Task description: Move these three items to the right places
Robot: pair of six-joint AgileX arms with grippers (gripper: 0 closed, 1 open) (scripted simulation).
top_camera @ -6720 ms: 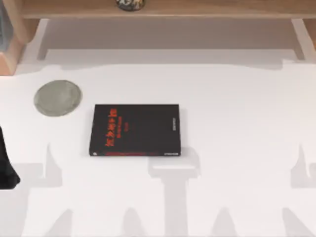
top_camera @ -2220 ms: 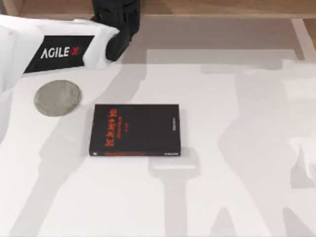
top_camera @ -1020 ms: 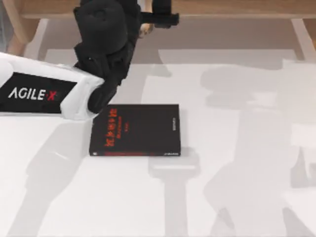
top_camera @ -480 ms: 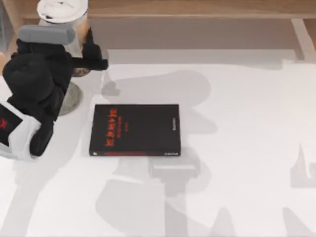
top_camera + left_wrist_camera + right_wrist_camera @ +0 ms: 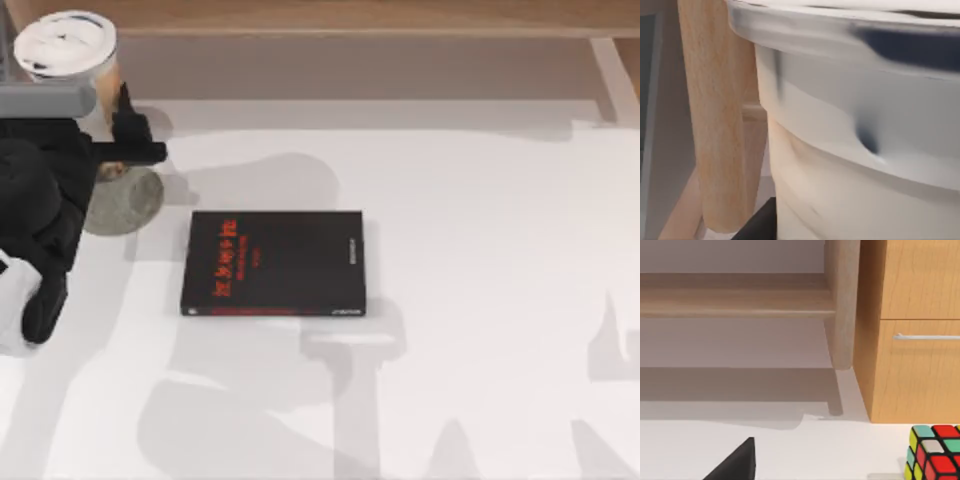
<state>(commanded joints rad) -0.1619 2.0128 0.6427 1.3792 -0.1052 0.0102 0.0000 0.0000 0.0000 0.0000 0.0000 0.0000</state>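
Top view: one cup [image 5: 66, 48], one coaster [image 5: 130, 200], one black book [image 5: 273, 262].

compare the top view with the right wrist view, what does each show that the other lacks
Top view alone: the left gripper carrying the drink cup over the grey coaster, and the black book lying flat to the coaster's right. Right wrist view alone: a colourful puzzle cube and a wooden drawer front with a metal handle. Both share the white table and the wooden shelf frame.
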